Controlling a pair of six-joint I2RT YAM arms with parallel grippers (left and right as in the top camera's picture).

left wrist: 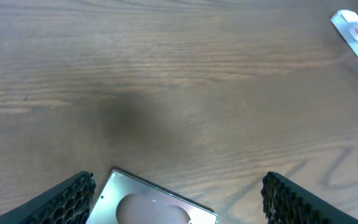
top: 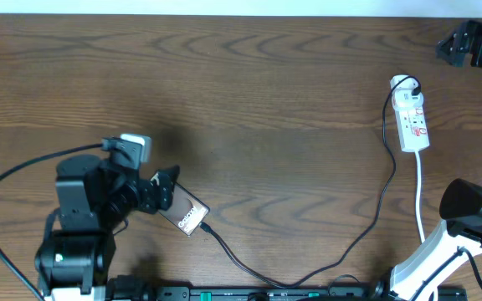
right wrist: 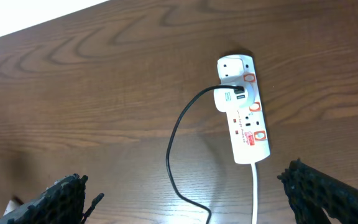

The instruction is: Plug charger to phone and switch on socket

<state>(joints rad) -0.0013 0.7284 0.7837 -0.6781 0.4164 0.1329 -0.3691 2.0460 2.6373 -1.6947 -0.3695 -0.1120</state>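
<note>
Left side: your left arm (top: pixel 78 217) sits at the near left of the brown wooden tabletop (top: pixel 249 100), with its head pointing right. The left fingers (left wrist: pixel 67 199) are spread wide. In the left wrist view they frame the silver-edged end of the phone (top: pixel 187 214), with bare wood showing between each finger and the phone's edges. No contact is visible there.

Phone: it lies flat on the tabletop at near left, angled, and its left end is hidden under the arm's head in the overhead view. White lettering shows on its exposed right end.

Charger (right wrist: pixel 169 155): in the overhead view its tip meets the phone's near right end. You cannot tell from these views whether it is fully seated. From there the thin black cable runs right along the near edge, then bends away toward the far right and climbs to the socket.

Socket (top: pixel 412 117): a white strip with red markings, lying on the far right of the tabletop and well apart from the phone. The charger ends in a white adapter (right wrist: pixel 227 101) plugged in near the strip's far end. A white cord (top: pixel 417 188) leaves the strip's near end and runs toward the near edge. The switch position is too small to read.

Right side: your right arm (top: pixel 475 209) stands at the near right. The right fingers (right wrist: pixel 319 193) are spread wide and hold nothing. In the right wrist view they sit either side of the frame, with the socket in view between them but farther out.
</note>
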